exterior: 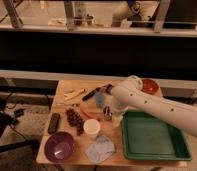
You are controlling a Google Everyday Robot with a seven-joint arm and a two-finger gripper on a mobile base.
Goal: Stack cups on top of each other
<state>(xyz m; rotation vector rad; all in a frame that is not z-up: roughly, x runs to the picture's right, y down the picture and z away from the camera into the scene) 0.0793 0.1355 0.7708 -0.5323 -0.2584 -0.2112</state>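
Observation:
The pale blue translucent cup point(99, 100) stands upright near the middle of the wooden table point(62, 107). A small shiny object that looks like the silver metal cup point(107, 113) is just to its right and a little nearer. My white arm reaches in from the right, and my gripper point(111, 109) hangs down over that shiny object, right beside the blue cup. The arm hides part of the shiny object. I cannot tell whether the gripper holds anything.
A white paper cup point(92, 128) stands in front. A purple bowl point(59, 146), a pale cloth point(100, 148), a black remote point(54, 122), dark red food pieces point(74, 120), a banana point(74, 93) and a green tray point(154, 136) lie around. An orange-red bowl point(150, 86) is at the back right.

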